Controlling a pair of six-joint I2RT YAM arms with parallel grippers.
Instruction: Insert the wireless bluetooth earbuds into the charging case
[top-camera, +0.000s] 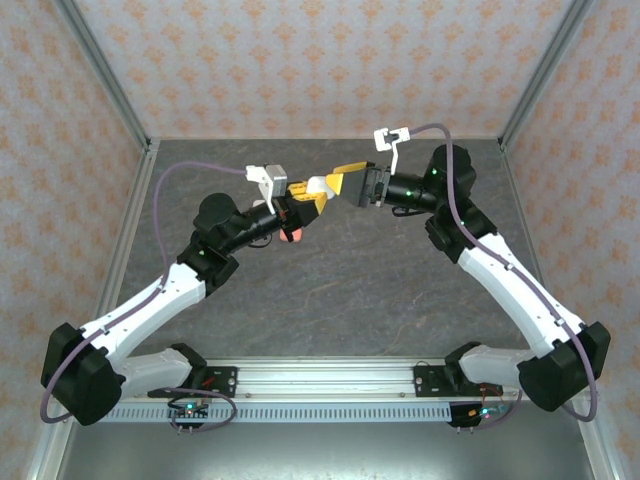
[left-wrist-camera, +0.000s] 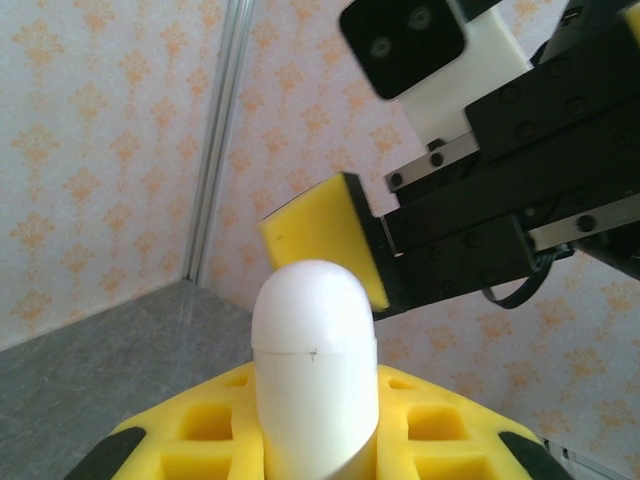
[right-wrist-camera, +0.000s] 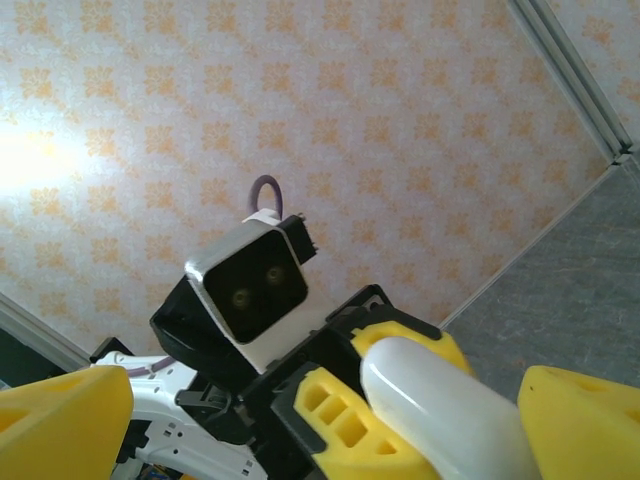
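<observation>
Left jaws: clamping narrow on the white case (left-wrist-camera: 315, 340). I'm gripping its lower half, w/ the rounded end sticking out past my tips. The case is up in the air w/ me, well above the table (top-camera: 330, 300), resting on nothing. The seam (left-wrist-camera: 312, 351) round its middle is looking shut, so lid not yet open.

Right jaws: standing wide, holding nothing. They're straddling the rounded end. One yellow pad (left-wrist-camera: 322, 238) is sitting just behind the top of the case. Cannot tell if it's touching.

Buds: a small pink thing (top-camera: 293, 235) is lying on the table, seen just under my left wrist in the top view. Too small to tell if it's a bud.

Step, as I'm judging it: right side is lining up to pinch the lid and open it.

Risks:
- The rounded end is smooth, so an off-centre pinch could squirt it out sideways.
- Pulling the lid harder than the left grip is holding could drag the whole case out, and it'd be dropping to the table.
- Closing across the seam instead of above it would be pressing the lid shut, not opening it.
- Pads are close together, so a small misalignment could knock right pad against left.
</observation>
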